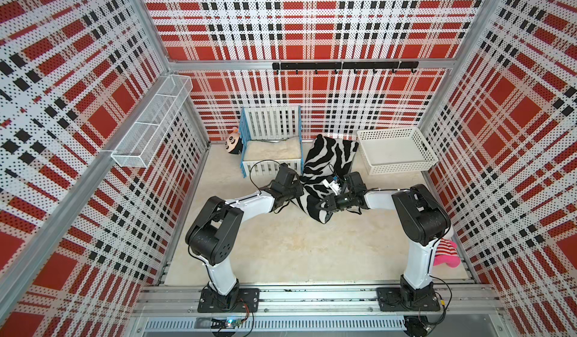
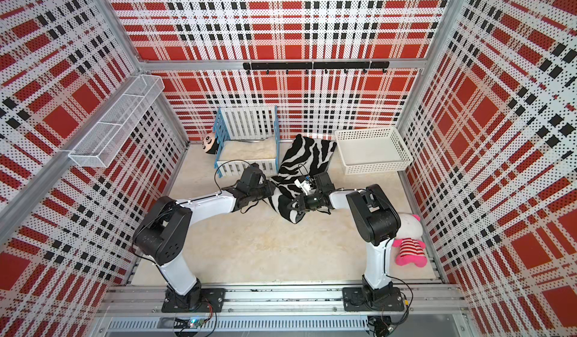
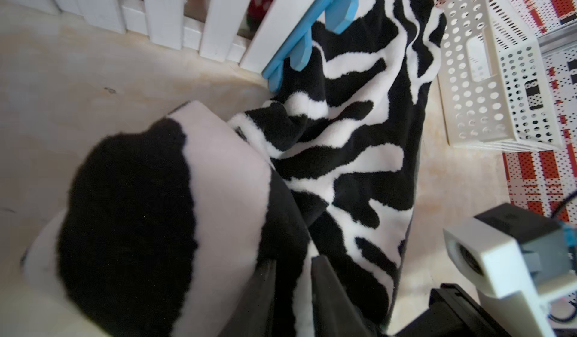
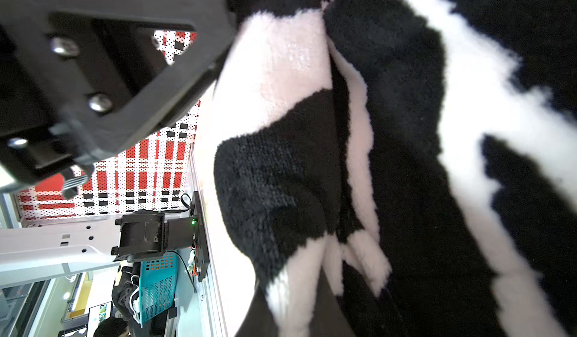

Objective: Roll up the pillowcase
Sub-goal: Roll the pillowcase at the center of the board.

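Pillowcase [image 1: 331,157] (just one) pinched by left gripper [image 1: 300,191] and right gripper [image 1: 323,203].

Front table [image 1: 296,251] open. Back row crowded: crib [image 1: 271,166], pillowcase [image 1: 327,160], basket [image 1: 395,166] nearly side by side, pillowcase touching crib. Toy [image 1: 445,252] sits in right front corner.

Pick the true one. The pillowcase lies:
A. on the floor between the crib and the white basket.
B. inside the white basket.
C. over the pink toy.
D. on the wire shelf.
A: in both top views the pillowcase stretches along the floor between the crib and the basket, inside neither.
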Controlling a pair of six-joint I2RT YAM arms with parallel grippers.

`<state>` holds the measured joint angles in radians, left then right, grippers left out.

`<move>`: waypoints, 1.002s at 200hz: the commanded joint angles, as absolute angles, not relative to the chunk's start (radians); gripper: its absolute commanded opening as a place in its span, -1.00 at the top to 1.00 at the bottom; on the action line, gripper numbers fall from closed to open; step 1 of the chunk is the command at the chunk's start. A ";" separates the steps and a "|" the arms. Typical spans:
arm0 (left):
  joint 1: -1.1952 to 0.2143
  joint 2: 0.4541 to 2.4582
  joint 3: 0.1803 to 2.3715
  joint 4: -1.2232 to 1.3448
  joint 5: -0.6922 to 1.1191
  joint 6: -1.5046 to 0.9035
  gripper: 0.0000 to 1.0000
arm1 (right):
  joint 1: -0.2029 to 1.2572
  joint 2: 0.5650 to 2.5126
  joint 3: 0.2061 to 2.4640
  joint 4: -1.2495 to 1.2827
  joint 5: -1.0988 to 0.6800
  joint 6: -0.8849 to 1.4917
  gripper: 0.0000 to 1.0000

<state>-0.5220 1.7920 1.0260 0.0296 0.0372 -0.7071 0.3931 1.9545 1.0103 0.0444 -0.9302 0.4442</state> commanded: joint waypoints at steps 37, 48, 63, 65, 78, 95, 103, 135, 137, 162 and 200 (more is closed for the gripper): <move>-0.538 1.870 1.041 0.026 0.038 -0.736 0.51 | 0.389 1.791 1.011 -0.108 -0.579 0.310 0.10; -0.539 1.873 1.044 0.026 0.039 -0.736 0.51 | 0.398 1.729 1.006 -0.119 -0.463 0.273 0.03; -0.539 1.878 1.050 0.026 0.040 -0.738 0.51 | 0.433 1.652 0.997 -0.116 -0.300 0.197 -0.01; -0.540 1.879 1.049 0.026 0.040 -0.737 0.51 | 0.440 1.643 0.994 -0.110 -0.277 0.187 -0.02; -0.540 1.885 1.055 0.026 0.043 -0.737 0.51 | 0.487 1.596 0.973 -0.076 -0.141 0.119 -0.16; -0.540 1.892 1.063 0.026 0.048 -0.736 0.51 | 0.563 1.557 0.932 -0.001 -0.026 0.010 -0.49; -0.542 1.897 1.065 0.026 0.049 -0.736 0.52 | 0.593 1.545 0.914 0.031 0.011 -0.032 -0.49; -0.545 1.905 1.075 0.029 0.054 -0.736 0.52 | 0.685 1.540 0.857 0.154 -0.003 -0.183 -0.86; -0.546 1.905 1.075 0.029 0.055 -0.736 0.52 | 0.689 1.542 0.854 0.158 -0.008 -0.196 -0.86; -0.545 1.906 1.074 0.029 0.056 -0.735 0.52 | 0.734 1.617 0.885 0.143 -0.022 -0.303 -0.89; -0.544 1.898 1.069 0.029 0.059 -0.735 0.52 | 0.750 1.734 0.950 0.103 0.041 -0.360 -0.92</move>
